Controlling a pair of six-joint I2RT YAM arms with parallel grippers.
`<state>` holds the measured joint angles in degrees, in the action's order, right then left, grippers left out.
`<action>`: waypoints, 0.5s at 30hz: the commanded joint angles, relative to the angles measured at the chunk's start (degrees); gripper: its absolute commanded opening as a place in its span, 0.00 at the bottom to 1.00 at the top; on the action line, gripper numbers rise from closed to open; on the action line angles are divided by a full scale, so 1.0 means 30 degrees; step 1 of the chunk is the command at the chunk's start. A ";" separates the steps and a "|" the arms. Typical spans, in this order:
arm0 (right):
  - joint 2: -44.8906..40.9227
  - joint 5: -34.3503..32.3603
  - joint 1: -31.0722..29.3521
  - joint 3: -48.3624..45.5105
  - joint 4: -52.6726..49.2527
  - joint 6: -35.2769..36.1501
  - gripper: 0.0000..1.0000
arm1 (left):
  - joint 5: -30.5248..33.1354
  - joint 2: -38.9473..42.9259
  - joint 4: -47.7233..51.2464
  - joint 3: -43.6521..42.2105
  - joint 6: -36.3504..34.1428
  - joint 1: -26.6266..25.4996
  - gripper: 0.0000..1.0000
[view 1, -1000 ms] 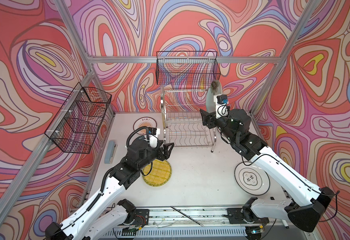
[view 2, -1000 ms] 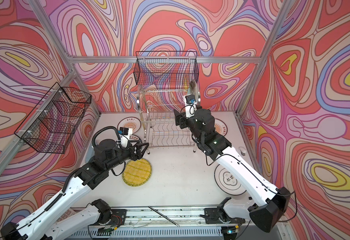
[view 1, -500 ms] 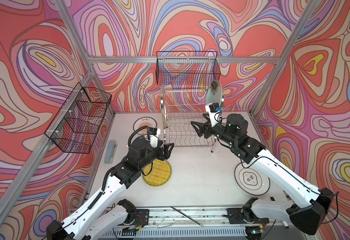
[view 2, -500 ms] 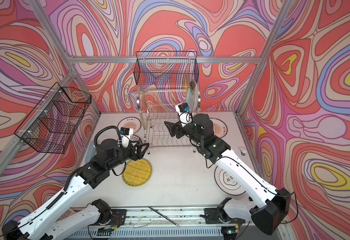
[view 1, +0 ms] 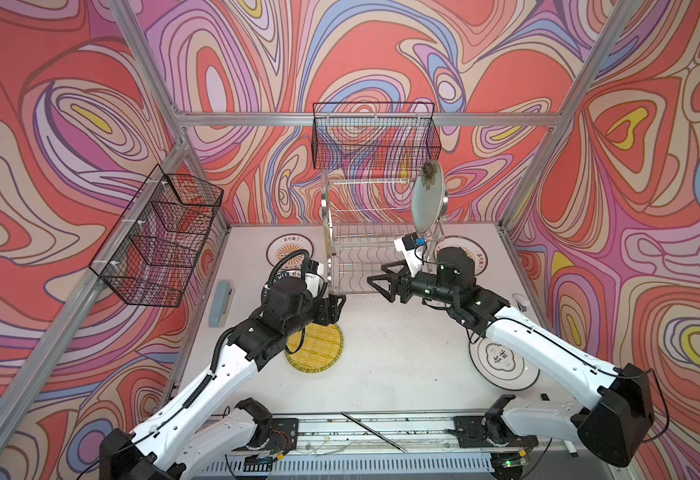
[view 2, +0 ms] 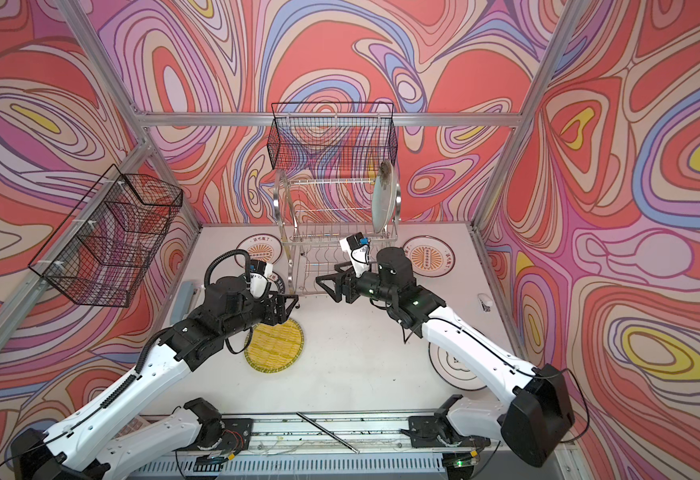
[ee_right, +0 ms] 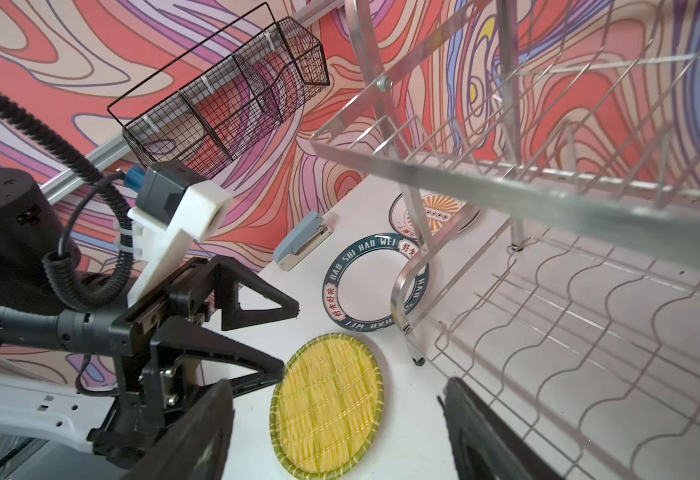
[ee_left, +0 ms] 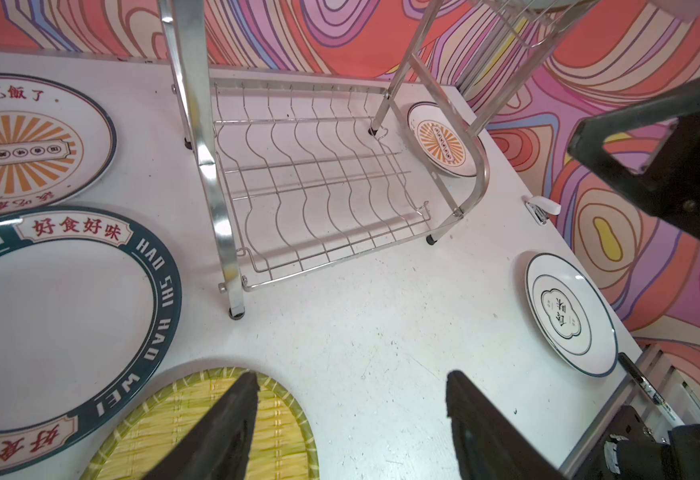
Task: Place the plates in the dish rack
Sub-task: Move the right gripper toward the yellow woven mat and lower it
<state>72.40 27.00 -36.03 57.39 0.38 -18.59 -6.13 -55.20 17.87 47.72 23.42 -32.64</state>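
Dish rack [view 1: 364, 232]: pale aqua plate [view 1: 429, 199] upright in upper tier, right end; one of six done.
Flat on tabletop [view 1: 402, 353]: green-lettered plate [ee_left: 61, 316], yellow woven plate [view 1: 319, 347], black-ringed plate [view 1: 502, 361], sunburst plates [view 1: 289, 252] flanking rack.
Left hand [view 1: 337, 307] and right hand [view 1: 377, 283] wide, empty, before rack.
Stapler [view 1: 221, 303] aside, no obstruction.
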 commanded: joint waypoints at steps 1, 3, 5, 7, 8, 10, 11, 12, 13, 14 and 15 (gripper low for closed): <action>0.0140 0.0222 -0.1057 -0.0605 0.1393 -0.1810 0.80 | 0.0202 -0.0227 0.1362 0.0897 0.0393 -0.0017 0.75; 0.0211 -0.0454 -0.1792 -0.1047 0.1802 -0.2317 0.80 | 0.0110 -0.0469 0.1754 0.1123 0.0476 -0.0009 0.75; 0.0530 -0.0864 -0.2334 -0.1618 0.2622 -0.3235 0.79 | 0.0215 -0.0814 0.2257 0.1437 0.0520 0.0039 0.75; 0.1006 -0.1311 -0.2812 -0.2458 0.3801 -0.4479 0.77 | 0.0393 -0.1254 0.2875 0.1823 0.0623 0.0234 0.75; 0.1252 -0.1491 -0.3012 -0.2838 0.4419 -0.5059 0.76 | 0.0475 -0.1408 0.3027 0.1943 0.0662 0.0315 0.75; 0.1709 -0.2161 -0.3406 -0.3723 0.5924 -0.6433 0.74 | 0.0598 -0.1585 0.3144 0.1964 0.0773 0.0548 0.75; 0.1893 -0.2763 -0.3598 -0.4054 0.6463 -0.7013 0.74 | 0.0594 -0.1626 0.3105 0.1894 0.0855 0.0667 0.75; 0.2101 -0.3458 -0.3783 -0.4480 0.7047 -0.7695 0.74 | 0.0655 -0.1687 0.3097 0.1804 0.0958 0.0859 0.75; 0.2336 -0.3892 -0.3914 -0.4900 0.7794 -0.8398 0.73 | 0.0679 -0.1747 0.3088 0.1724 0.1032 0.1091 0.75; 0.2524 -0.4305 -0.3991 -0.5263 0.8332 -0.9053 0.74 | 0.0628 -0.1821 0.3104 0.1650 0.1130 0.1336 0.75; 0.2731 -0.4698 -0.4067 -0.5691 0.9033 -0.9908 0.73 | 0.0491 -0.1915 0.3135 0.1573 0.1265 0.1682 0.75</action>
<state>79.53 18.65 -47.44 42.59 18.59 -39.51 -5.28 -60.49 25.04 52.23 25.67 -29.52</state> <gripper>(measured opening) 0.735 0.750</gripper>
